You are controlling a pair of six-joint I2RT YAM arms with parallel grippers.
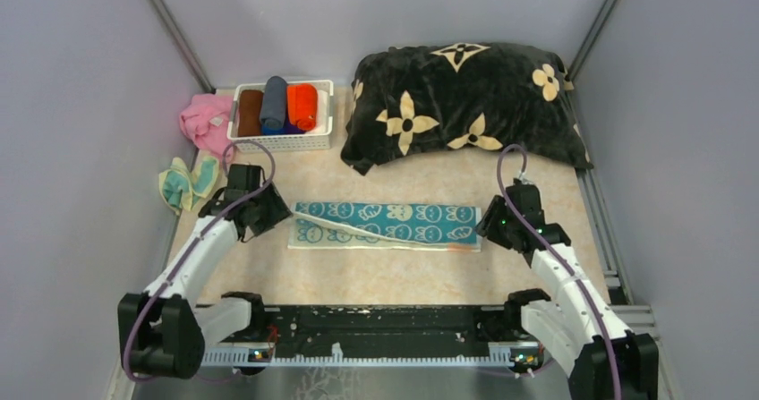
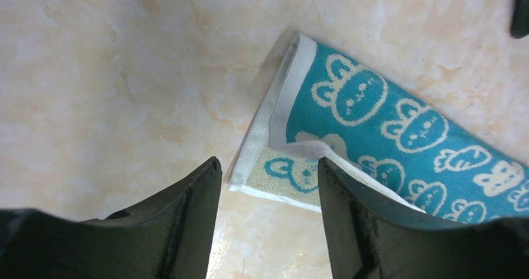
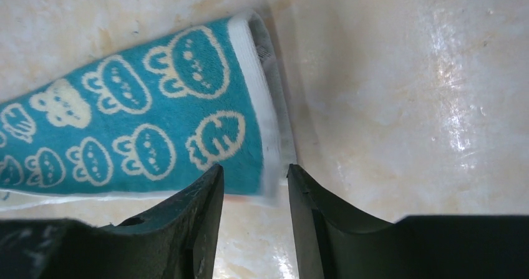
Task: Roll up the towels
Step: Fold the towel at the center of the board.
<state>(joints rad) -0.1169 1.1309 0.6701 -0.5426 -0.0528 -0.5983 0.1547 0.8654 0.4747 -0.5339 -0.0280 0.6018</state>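
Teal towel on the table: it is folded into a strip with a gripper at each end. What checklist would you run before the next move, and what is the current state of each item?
1. Teal towel with cream animal print lies flat as a long strip: ok.
2. Left gripper is open over the towel's left end corner: ok.
3. Right gripper is open over the towel's right end: ok.
4. Folded layers line up at the left end: not ok; the top layer sits askew and a pale under-layer shows.
5. Fingertips touching the cloth: cannot tell.
6. Room left in the white plastic basket, which holds several rolled cloths: cannot tell.
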